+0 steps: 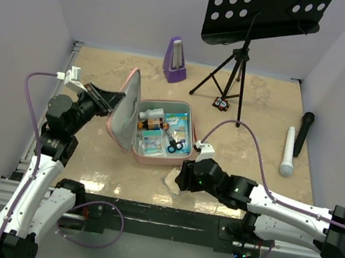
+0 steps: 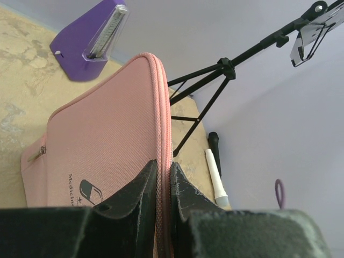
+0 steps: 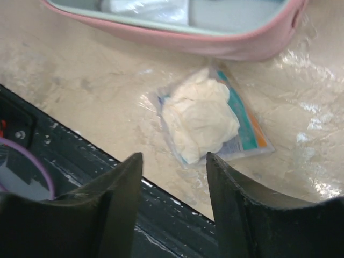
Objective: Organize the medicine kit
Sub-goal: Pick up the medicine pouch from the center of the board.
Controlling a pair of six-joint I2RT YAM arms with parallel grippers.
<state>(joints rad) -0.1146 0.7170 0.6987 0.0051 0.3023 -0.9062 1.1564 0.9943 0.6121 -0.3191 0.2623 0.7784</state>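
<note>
A pink medicine kit [image 1: 157, 161] lies open at the centre of the table [image 1: 267, 118], with its lid [image 1: 127, 111] standing upright at its 9 o'clock side. The left gripper [image 2: 164, 164] pinches the lid's zipped edge. At the kit's 6 o'clock, the right gripper [image 3: 174, 158] hovers with jaws spread above a clear packet [image 3: 207, 121] of white wadding.

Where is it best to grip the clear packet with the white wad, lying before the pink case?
Grip the packet at its puffy white middle, coming down from above: it lies flat on the table, and its thin plastic edges offer nothing to pinch.
</note>
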